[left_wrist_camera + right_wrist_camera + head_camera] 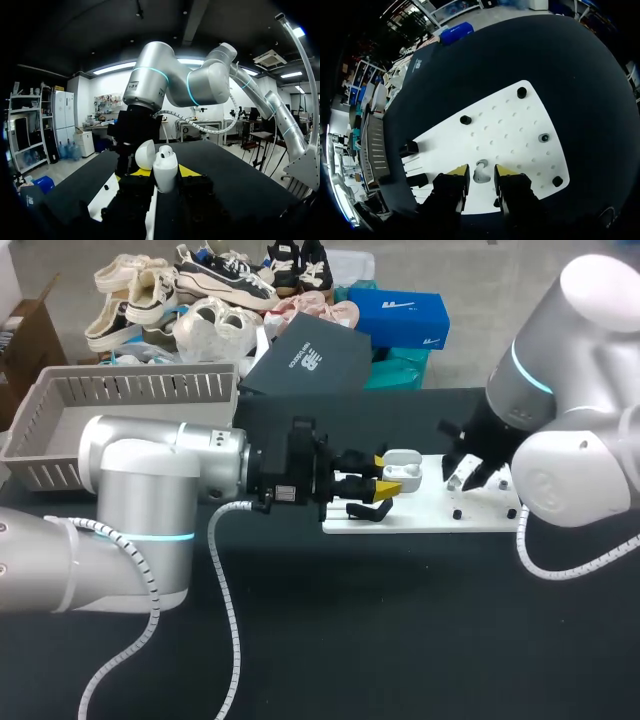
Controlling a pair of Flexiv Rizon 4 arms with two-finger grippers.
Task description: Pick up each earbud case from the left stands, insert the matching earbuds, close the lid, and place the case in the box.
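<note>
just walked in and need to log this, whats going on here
The left pincer holds an open white case, lid up, over the white board. The right pincer is down at the board, its fingers open on either side of a loose earbud, not yet gripping it.

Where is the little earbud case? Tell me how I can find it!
Look at the long white board on the black table. At the end nearest the left arm, the left arm's tool grips the earbud case. Unlike the tiny black pegs nearby, it is a small white rounded box with its lid flipped open.
</note>
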